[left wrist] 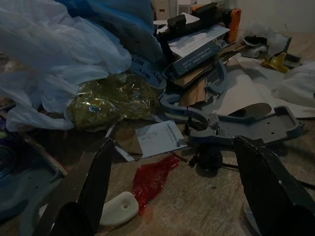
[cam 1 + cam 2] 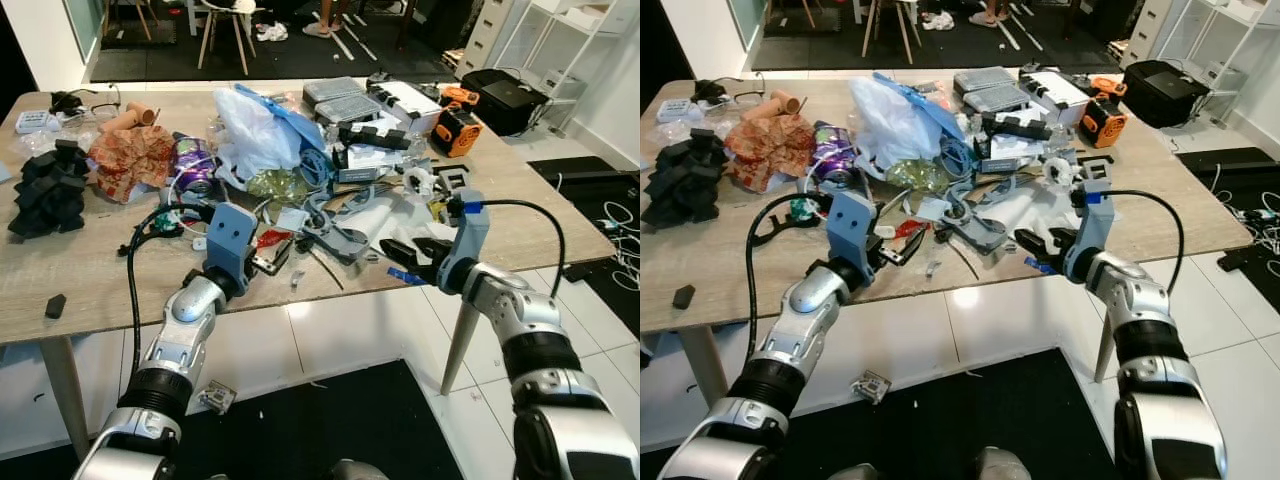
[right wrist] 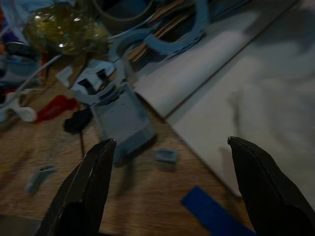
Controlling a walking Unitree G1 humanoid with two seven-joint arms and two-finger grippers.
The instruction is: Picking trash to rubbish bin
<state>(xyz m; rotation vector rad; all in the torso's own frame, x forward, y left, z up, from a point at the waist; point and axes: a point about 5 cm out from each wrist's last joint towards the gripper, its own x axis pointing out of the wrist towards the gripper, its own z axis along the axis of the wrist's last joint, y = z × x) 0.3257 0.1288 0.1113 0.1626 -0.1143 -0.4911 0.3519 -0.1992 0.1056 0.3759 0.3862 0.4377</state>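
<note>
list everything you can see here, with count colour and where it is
table: one, light wood, across the middle of the scene
plastic bag: one, white and blue, centre of the table
red wrapper: one, red, on the table ahead of the left gripper
gold wrapper: one, crumpled gold, under the bag's edge
foam block: one, black, table's left end
orange case: one, orange and black, far right of the table
left gripper: open, over the red wrapper
right gripper: open, above the table's near edge
</note>
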